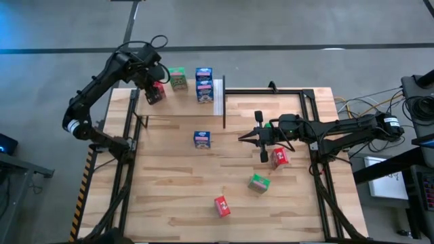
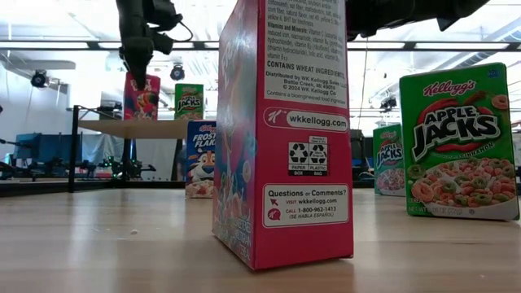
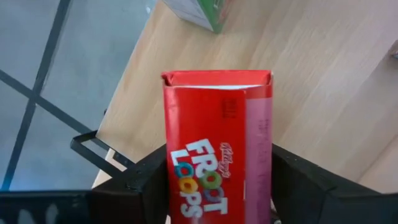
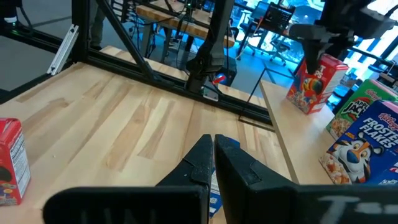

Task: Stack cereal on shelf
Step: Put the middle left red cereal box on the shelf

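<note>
My left gripper [image 1: 152,87] points down over the left end of the shelf [image 1: 183,102], opening around a red Froot Loops cereal box [image 3: 214,149]. The box's bottom rests on the shelf panel [image 2: 140,98]. A green box [image 1: 178,78] and two blue boxes [image 1: 204,85], one behind the other, stand further right on the shelf, by its white end strip [image 1: 218,97]. On the table are a blue box [image 1: 201,139], two red boxes [image 1: 279,157] [image 1: 222,206] and two green ones [image 1: 258,183]. My right gripper [image 1: 243,137] hovers level over mid-table, shut, holding nothing. My left gripper has the red box between its two fingers [image 3: 146,180], one on each of two opposite sides [image 3: 171,168] at the box's upper end. The fingers come from above, pointing steeply down. The box stands nearly upright with its lower end on the shelf panel.
Thin black uprights [image 1: 224,102] and a black frame [image 1: 308,95] border the shelf and the table. In the low view a red box [image 2: 281,130] stands very near the camera and a green Apple Jacks box [image 2: 460,142] to its right. Bare wood lies at the near left [image 1: 163,196].
</note>
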Tool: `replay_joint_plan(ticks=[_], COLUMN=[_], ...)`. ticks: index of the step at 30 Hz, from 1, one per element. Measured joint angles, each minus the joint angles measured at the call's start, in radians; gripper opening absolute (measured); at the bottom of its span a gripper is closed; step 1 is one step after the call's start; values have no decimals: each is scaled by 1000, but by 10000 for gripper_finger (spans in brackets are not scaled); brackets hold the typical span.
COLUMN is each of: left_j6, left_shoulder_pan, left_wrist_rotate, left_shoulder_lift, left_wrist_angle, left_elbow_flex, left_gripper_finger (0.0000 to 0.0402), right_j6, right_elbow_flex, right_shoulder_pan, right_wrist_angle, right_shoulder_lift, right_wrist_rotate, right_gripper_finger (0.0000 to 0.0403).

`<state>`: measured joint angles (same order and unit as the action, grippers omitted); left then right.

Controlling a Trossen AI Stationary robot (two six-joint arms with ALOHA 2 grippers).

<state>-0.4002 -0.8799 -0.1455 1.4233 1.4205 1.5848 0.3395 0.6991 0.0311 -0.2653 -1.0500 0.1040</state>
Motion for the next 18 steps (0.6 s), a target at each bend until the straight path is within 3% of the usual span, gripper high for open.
replay_joint_plan(ticks=[11,18], left_j6=[-36,1], left_shoulder_pan=[1,2], left_wrist_rotate=[-47,-54], left_shoulder_lift=[-1,-1], left_wrist_angle=[-16,28], left_elbow_flex=[44,150], left_gripper_finger=[233,233], right_j6=[0,0], right_elbow_flex=[0,0], right_shoulder_pan=[0,0], right_wrist_angle=[0,0], right_shoulder_lift=[0,0], right_wrist_rotate=[0,0], right_gripper_finger=[9,9])
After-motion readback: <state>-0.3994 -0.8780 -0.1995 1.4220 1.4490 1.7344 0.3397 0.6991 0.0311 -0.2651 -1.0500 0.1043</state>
